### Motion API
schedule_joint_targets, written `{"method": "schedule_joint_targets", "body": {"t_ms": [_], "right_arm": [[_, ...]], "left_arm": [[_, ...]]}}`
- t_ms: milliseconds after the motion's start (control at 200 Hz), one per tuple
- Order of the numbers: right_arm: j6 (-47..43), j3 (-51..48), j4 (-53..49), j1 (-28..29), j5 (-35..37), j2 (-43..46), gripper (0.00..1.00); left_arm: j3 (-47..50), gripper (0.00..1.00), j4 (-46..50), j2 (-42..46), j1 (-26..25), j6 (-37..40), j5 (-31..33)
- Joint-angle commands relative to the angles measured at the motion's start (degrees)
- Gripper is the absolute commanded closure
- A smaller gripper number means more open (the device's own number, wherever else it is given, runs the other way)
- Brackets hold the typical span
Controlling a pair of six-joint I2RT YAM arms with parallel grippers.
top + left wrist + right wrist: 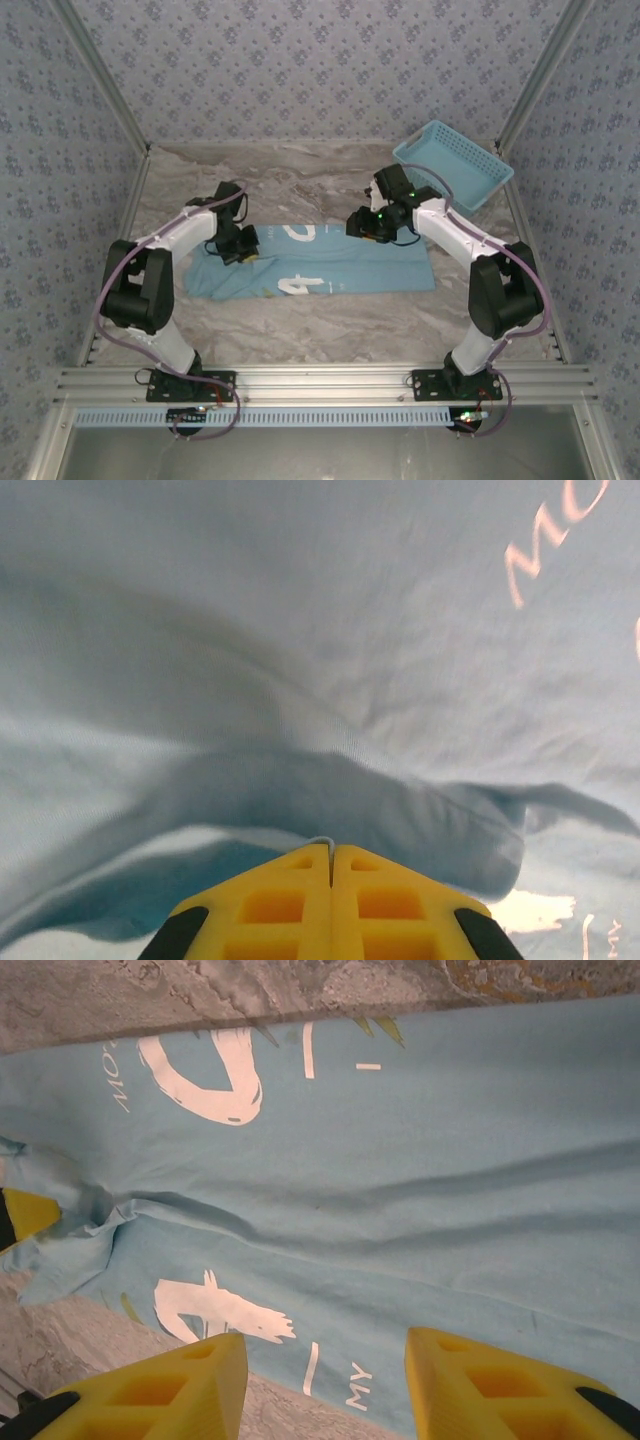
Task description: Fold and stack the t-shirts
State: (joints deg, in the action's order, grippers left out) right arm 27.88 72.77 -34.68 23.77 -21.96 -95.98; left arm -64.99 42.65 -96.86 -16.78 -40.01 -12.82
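A light sky-blue t-shirt (340, 265) with white print lies partly folded on the marble table. My left gripper (243, 255) sits low at the shirt's left end. In the left wrist view its yellow fingers (290, 900) are pressed together with a thin fold of the t-shirt (300, 680) pinched at the tips. My right gripper (362, 225) hovers over the shirt's upper middle edge. Seen from the right wrist, the right gripper (325, 1360) is open, nothing between its fingers, with the t-shirt (400, 1180) spread flat below.
A light-blue plastic lattice basket (452, 165) stands tilted at the back right corner. Bare marble table (300, 330) runs along the front of the shirt. Patterned walls and metal frame posts close in the sides.
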Motion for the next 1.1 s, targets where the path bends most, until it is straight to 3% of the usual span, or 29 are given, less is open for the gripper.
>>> {"method": "schedule_joint_targets", "body": {"t_ms": [0,355,585,744,899,1094], "right_arm": [[0.8,-1.0,0.0,-0.3,-1.0,2.3,0.52],[1.1,-3.3,1.7,-0.7,-1.1,3.1,0.53],[1.3,-3.9,1.9,-1.0,-1.2,3.3,0.53],[1.4,-4.0,2.0,-1.4,-1.2,3.2,0.53],[1.4,-3.9,2.0,-1.5,-1.2,2.9,0.53],[1.3,-3.8,2.6,-1.4,-1.0,2.5,0.53]], "left_arm": [[-1.1,1.0,7.5,0.5,-1.7,-6.9,-1.7],[-1.4,1.0,8.3,-0.4,-10.4,-23.1,-1.5],[-2.2,0.84,9.5,-1.4,-12.0,-23.5,-2.6],[-2.3,0.68,13.2,0.5,-11.1,-20.3,-5.1],[-2.6,0.69,12.4,3.5,-8.2,-17.4,-6.3],[-1.7,0.78,13.1,6.1,1.6,-13.2,-3.0]]}}
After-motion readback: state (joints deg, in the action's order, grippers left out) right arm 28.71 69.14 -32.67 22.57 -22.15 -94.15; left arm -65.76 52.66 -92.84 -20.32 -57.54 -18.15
